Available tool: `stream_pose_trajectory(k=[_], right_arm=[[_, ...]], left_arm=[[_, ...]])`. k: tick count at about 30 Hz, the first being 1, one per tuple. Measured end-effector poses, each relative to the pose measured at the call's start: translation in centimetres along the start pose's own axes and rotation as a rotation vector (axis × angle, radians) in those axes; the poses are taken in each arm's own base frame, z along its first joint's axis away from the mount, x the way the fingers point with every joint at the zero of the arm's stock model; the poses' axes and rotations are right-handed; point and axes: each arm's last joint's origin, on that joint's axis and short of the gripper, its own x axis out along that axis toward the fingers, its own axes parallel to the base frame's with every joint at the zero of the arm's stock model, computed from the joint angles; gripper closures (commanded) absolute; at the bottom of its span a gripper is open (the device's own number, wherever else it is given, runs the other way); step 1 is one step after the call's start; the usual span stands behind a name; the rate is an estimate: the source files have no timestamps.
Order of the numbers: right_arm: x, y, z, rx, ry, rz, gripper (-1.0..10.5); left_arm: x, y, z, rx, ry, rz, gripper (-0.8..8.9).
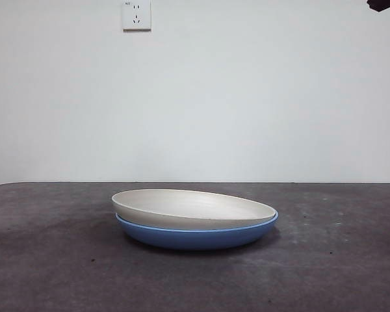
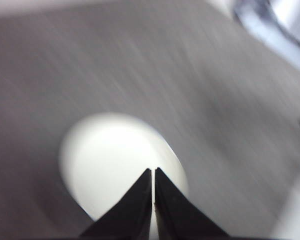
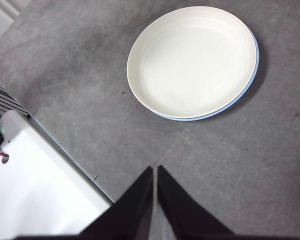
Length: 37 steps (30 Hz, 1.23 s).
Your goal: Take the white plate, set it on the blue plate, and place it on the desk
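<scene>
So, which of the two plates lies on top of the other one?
The white plate lies on top, slightly tilted. The blue plate is beneath it on the desk, only its rim and underside showing.

Nothing here can be read. The wall socket (image 1: 136, 15) carries a tiny dark mark at its top corner, too small to make out.

Left wrist view motion-blurred; blue plate (image 1: 195, 238) mostly hidden under white plate (image 1: 192, 209).
</scene>
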Motion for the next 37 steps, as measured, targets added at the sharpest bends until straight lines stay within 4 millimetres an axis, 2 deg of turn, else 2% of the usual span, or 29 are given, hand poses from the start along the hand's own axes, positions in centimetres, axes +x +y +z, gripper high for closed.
stream_pose_trajectory(k=[4, 7, 11, 14, 18, 26, 32, 37], right_arm=[[0.0, 0.0, 0.0, 0.000, 0.000, 0.000, 9.4], [0.0, 0.0, 0.0, 0.000, 0.000, 0.000, 9.4], [0.0, 0.0, 0.0, 0.000, 0.000, 0.000, 9.4], [0.0, 0.0, 0.0, 0.000, 0.000, 0.000, 9.4], [0.0, 0.0, 0.0, 0.000, 0.000, 0.000, 9.4], [0.0, 0.0, 0.0, 0.000, 0.000, 0.000, 9.4], [0.0, 0.0, 0.0, 0.000, 0.000, 0.000, 9.4], [0.0, 0.0, 0.0, 0.000, 0.000, 0.000, 9.4]], left_arm=[[-3.7, 0.4, 1.2, 0.094, -0.300, 0.158, 8.05], [-6.1, 0.8, 0.7, 0.167, -0.487, 0.311, 8.05], [-8.4, 1.1, -1.9, 0.217, -0.644, 0.565, 8.05], [-9.1, 1.2, -4.4, 0.215, -0.678, 0.723, 8.05], [-8.6, 2.1, -8.2, 0.184, -0.656, 0.875, 8.05], [-5.6, 4.0, -15.0, 0.140, -0.563, 0.915, 8.05], [-3.7, 5.2, -18.5, 0.087, -0.498, 0.904, 8.05], [-2.9, 5.6, -20.0, 0.060, -0.456, 0.900, 8.05]])
